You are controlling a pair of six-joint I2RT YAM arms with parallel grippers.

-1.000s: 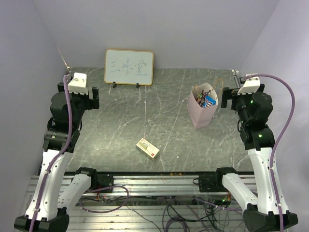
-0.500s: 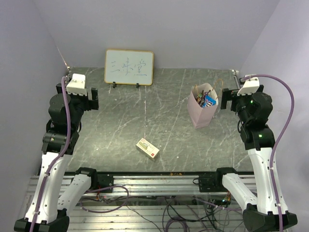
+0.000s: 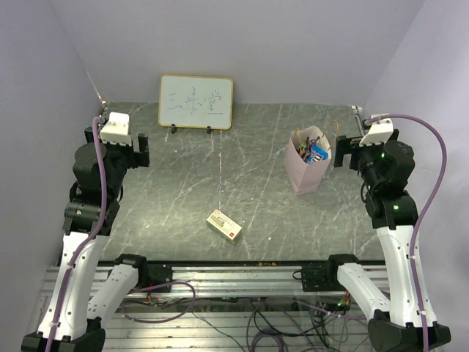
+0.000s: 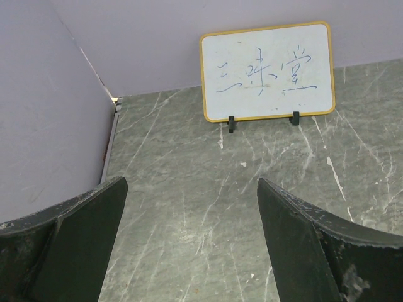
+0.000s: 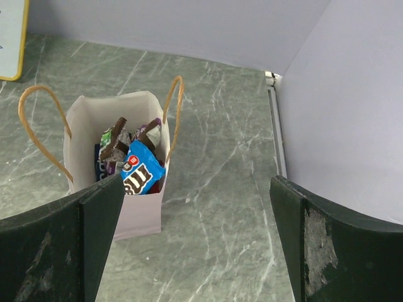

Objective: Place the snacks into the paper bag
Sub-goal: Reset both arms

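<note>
- Top external: lone packet (image 3: 224,225) lies mid-table, well apart from the upright paper bag (image 3: 300,180) at right.
- Right wrist: snacks (image 5: 135,168) sit inside the bag — right gripper (image 5: 196,189) gapes wide, empty.
- Left wrist: left gripper (image 4: 192,185) equally agape, empty.

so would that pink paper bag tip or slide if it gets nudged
Probably tips rather than slides: the paper bag stands taller than wide. The snacks reach near its rim, so it is likely top-heavy. Its thin paper would probably crumple under a grip.

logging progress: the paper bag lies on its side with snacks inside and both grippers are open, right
No: the paper bag stands upright, as the right wrist view shows. Snacks are inside, and the left gripper and right gripper are open.
</note>
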